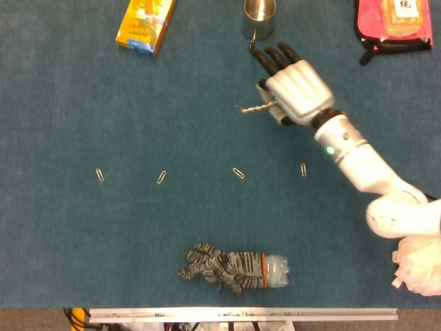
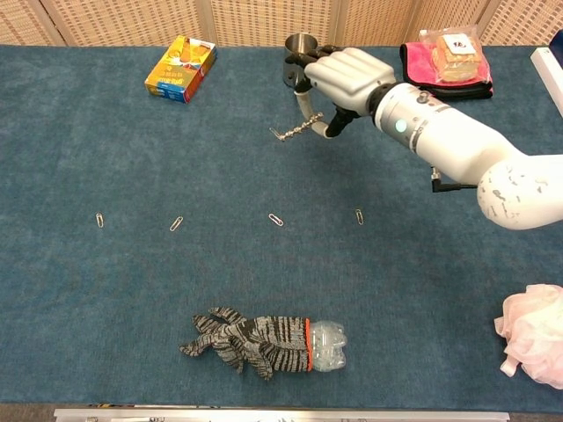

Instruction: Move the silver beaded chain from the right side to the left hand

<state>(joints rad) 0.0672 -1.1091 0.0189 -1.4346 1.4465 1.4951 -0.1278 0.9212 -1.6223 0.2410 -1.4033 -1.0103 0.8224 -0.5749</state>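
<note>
Silver beaded chain end hidden inside right hand.

The right hand is reaching far out over the table, palm down, with its dark fingers pointing away from the robot. Its thumb and a finger are pinching the silver beaded chain, which is sticking out stiffly to the hand's left. In the chest view the right hand is hovering above the surface, the white forearm trailing back and to the right behind it. The left hand is showing in neither view.
</note>
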